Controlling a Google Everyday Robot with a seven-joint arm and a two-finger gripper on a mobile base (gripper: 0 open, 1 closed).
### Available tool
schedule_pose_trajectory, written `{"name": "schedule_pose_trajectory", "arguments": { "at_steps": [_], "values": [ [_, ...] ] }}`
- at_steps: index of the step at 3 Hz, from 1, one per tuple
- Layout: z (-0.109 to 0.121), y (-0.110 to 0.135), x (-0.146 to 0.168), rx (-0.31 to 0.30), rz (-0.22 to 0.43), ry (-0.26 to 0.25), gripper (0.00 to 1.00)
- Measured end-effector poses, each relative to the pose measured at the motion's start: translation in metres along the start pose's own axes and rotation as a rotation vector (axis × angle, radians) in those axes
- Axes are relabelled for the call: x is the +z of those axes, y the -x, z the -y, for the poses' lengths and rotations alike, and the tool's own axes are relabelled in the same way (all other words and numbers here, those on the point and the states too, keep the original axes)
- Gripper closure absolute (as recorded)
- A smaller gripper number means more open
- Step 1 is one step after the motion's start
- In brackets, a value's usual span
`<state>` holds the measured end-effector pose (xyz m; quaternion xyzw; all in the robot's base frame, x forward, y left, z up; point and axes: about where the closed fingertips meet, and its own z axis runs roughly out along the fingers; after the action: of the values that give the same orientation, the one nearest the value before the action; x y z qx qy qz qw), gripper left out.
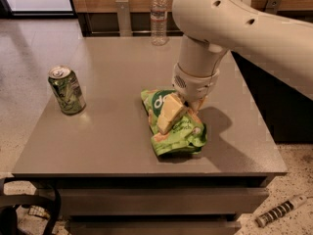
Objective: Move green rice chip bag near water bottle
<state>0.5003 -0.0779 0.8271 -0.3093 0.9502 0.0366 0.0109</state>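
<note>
green rice chip bag (182, 137) — crumpled, pincer (180, 114) on it (touching)

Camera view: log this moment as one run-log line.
end effector: at green rice chip bag | water bottle: upright, well behind bag

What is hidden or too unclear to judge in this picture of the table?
All in the camera view:
- The chip bag: its middle lies under the gripper, which sits on it, so the grip cannot be judged.
- The water bottle: label too small to read.
- The arm: cut off by the top and right edges.
- The striped thing at the bottom right: too small to identify.
</note>
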Motion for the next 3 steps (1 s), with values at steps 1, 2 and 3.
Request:
{"name": "schedule_pose_trajectory", "arguments": {
  "at_steps": [1, 2, 3],
  "values": [
    [0.0000, 0.0000, -0.0001, 0.000, 0.000, 0.000, 1.00],
    [0.0001, 0.0000, -0.0001, 0.000, 0.000, 0.000, 1.00],
    [0.0002, 0.0000, -0.0002, 0.000, 0.000, 0.000, 1.00]
  ]
}}
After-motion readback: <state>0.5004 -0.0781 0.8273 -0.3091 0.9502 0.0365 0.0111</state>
